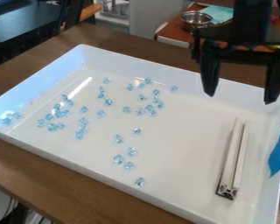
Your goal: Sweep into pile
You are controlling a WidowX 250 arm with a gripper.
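Gripper: black gripper (240,98) hanging points-down in the upper right of the view, against the tray's far wall.
Fingers: spread wide apart, nothing clamped between the tips.
Sweeping bar: long pale bar (230,162), lying on the tray floor below the fingers in the view, apart from them; upper end under the span between the tips, dark-capped end nearest the camera.
Beads: clear blue beads (118,159), scattered in loose clusters and singles, left of and below-left of the fingers in the view; a small group near the tray's left corner.
Tray: white, raised-wall tray (183,192), seated on a brown wooden table (54,168).
Blue tape: strip (279,153) on the tray wall, below-right of the fingers.
Metal bowl: round bowl (195,18), above-left of the fingers, beyond the tray.
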